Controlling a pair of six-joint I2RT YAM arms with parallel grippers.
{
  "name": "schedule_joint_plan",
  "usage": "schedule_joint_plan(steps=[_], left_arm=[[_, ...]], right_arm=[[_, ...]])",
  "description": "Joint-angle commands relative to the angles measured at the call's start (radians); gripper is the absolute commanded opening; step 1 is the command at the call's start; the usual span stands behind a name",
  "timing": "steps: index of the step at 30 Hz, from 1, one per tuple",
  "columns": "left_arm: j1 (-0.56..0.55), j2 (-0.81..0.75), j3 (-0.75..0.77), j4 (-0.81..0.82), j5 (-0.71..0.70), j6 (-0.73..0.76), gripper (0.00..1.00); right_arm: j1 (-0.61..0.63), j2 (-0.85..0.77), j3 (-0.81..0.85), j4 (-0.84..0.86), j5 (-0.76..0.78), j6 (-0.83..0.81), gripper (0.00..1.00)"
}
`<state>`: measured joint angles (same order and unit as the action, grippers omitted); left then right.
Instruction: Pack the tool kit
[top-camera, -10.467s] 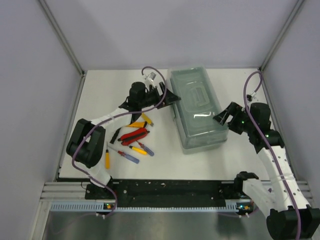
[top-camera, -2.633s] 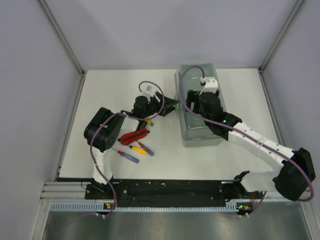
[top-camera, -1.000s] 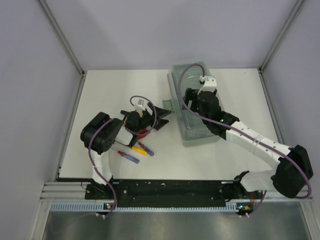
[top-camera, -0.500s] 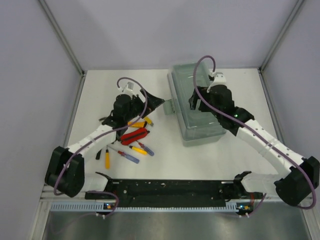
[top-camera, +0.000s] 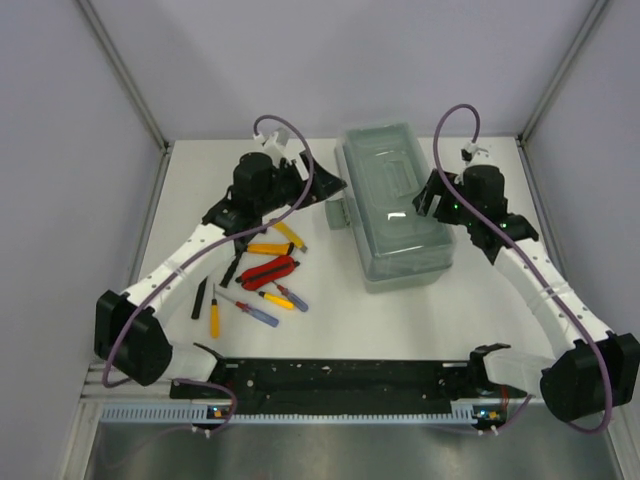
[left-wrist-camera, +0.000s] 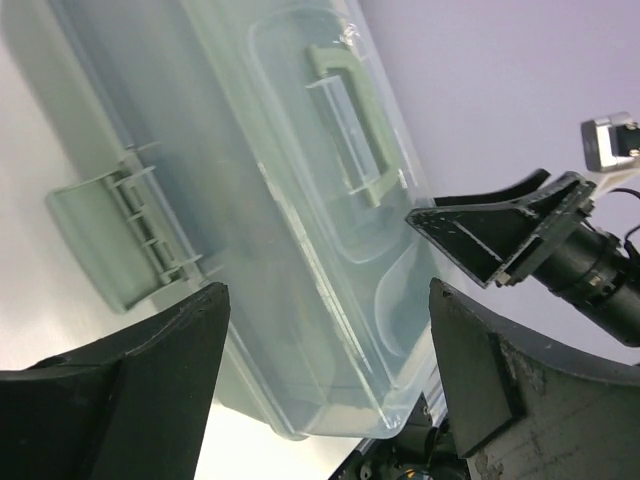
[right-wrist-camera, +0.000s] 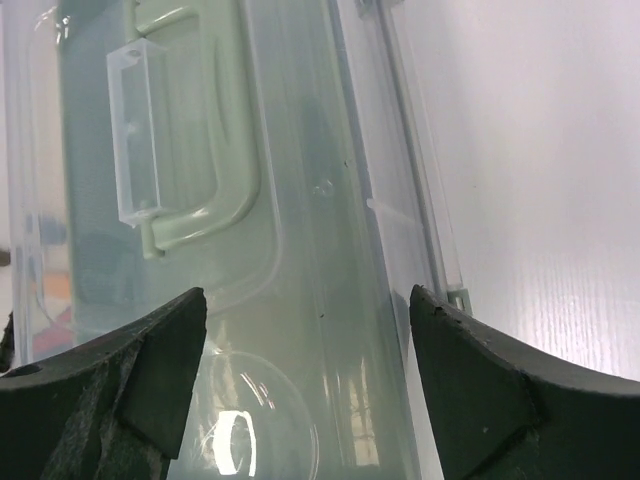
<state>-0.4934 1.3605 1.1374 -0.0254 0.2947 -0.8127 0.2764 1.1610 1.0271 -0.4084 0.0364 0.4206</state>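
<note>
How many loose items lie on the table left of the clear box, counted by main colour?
Yellow or orange items: 4
Red-and-blue items: 2
Black items: 2
Red pliers: 1
Total: 9, as far as the top view shows.

- white table (top-camera: 480, 320);
- translucent green tool box (top-camera: 395, 215), lid on, right of centre;
- red-handled tool (top-camera: 268, 270), screwdrivers (top-camera: 270, 299) and a black tool (top-camera: 200, 299) clustered to its left
</note>
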Motion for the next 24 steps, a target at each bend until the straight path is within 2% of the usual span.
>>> schedule_joint_plan(steps=[1, 11, 15, 19, 24], left_arm=[[-0.04, 0.069, 0.131, -0.05, 0.043, 0.055, 0.84], [-0.114, 0.284, 0.396, -0.108, 0.041, 0.044, 0.81], [-0.145, 0.362, 0.481, -0.125, 0.035, 0.023, 0.79], [-0.16, 0.42, 0.535, -0.133, 0.02, -0.003, 0.77], [-0.181, 0.491, 0.602, -0.146, 0.012, -0.026, 0.74]], right_arm=[[-0.017, 0.025, -0.071, -0.064, -0.171, -0.002, 0.78], [-0.014, -0.037, -0.209, 0.048, -0.365, 0.115, 0.66], [-0.011, -0.038, -0.228, 0.068, -0.392, 0.124, 0.65], [-0.009, -0.05, -0.22, 0.059, -0.351, 0.119, 0.65], [-0.009, -0.093, -0.182, -0.001, -0.216, 0.136, 0.67]])
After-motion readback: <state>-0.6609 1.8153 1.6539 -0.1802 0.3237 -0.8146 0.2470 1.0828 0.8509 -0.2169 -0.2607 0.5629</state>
